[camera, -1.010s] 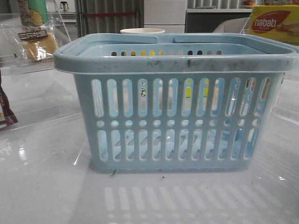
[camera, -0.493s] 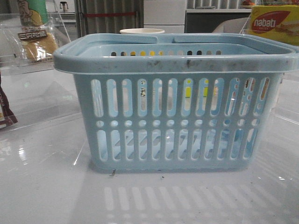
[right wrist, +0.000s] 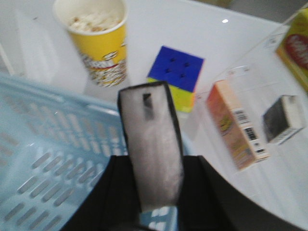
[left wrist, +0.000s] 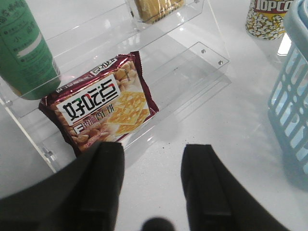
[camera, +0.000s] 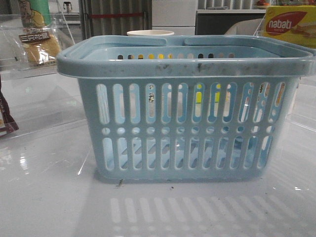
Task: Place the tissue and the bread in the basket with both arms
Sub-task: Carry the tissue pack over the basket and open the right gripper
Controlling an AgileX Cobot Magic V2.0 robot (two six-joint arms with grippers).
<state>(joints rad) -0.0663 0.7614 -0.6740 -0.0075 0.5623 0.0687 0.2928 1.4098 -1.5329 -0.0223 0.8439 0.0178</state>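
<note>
The light blue basket (camera: 182,66) stands in the middle of the table. It also shows in the left wrist view (left wrist: 293,96) and the right wrist view (right wrist: 43,144). My right gripper (right wrist: 155,161) is shut on the tissue (right wrist: 149,120), a dark-edged pack with a pale face, held over the basket's edge. The bread (camera: 39,47) sits in its clear bag on a clear shelf at the far left; its end shows in the left wrist view (left wrist: 154,7). My left gripper (left wrist: 154,149) is open and empty above the white table, near a dark red packet (left wrist: 101,103). Neither gripper shows in the front view.
A clear acrylic shelf (left wrist: 192,53) holds the red packet and a green tube (left wrist: 24,48). A popcorn cup (right wrist: 98,41), a coloured cube (right wrist: 178,74), an orange box (right wrist: 236,122) and a small grey-black pack (right wrist: 281,118) lie behind the basket. A nabati box (camera: 291,24) stands far right.
The basket and the bread have not moved. Only the shapes seen through the basket's slots shift slightly.
</note>
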